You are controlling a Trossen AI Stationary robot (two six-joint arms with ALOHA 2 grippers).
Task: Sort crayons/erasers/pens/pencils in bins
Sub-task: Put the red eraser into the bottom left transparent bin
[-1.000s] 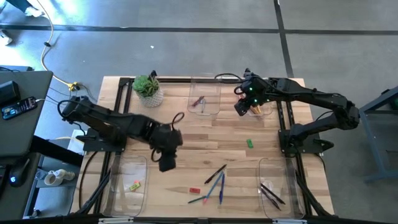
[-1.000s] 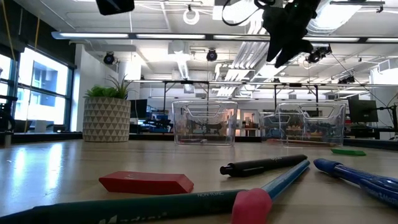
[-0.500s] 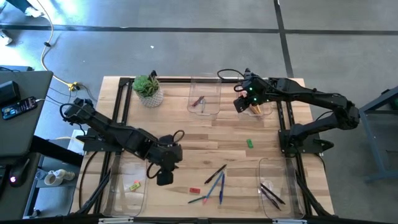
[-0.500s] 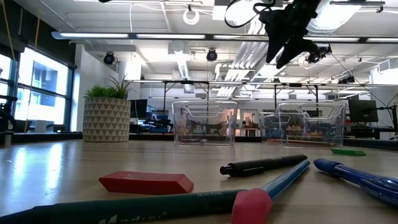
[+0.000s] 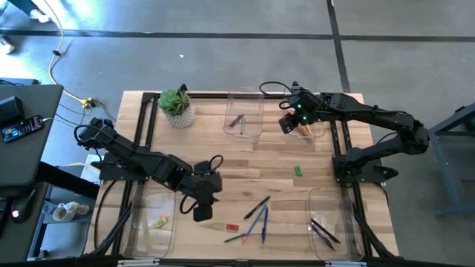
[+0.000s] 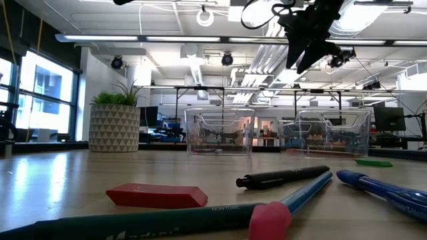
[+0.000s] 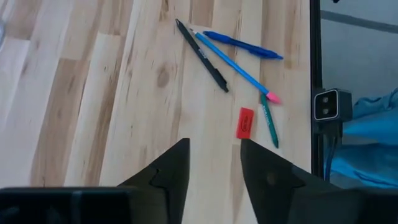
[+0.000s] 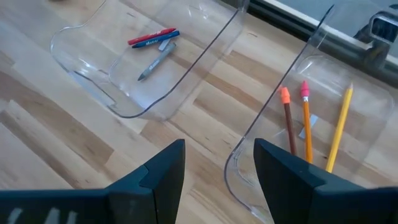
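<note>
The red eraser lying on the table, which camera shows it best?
The low view: the red eraser lies close to the lens, large, a flat block on the wood. The left wrist view shows it from above, beside the teal pencil. The high view gives only a small red speck. The right wrist view misses it.

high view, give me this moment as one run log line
left gripper: open, empty, left of red eraser | right gripper: open, empty, over pencil bin | green eraser: loose on table
</note>
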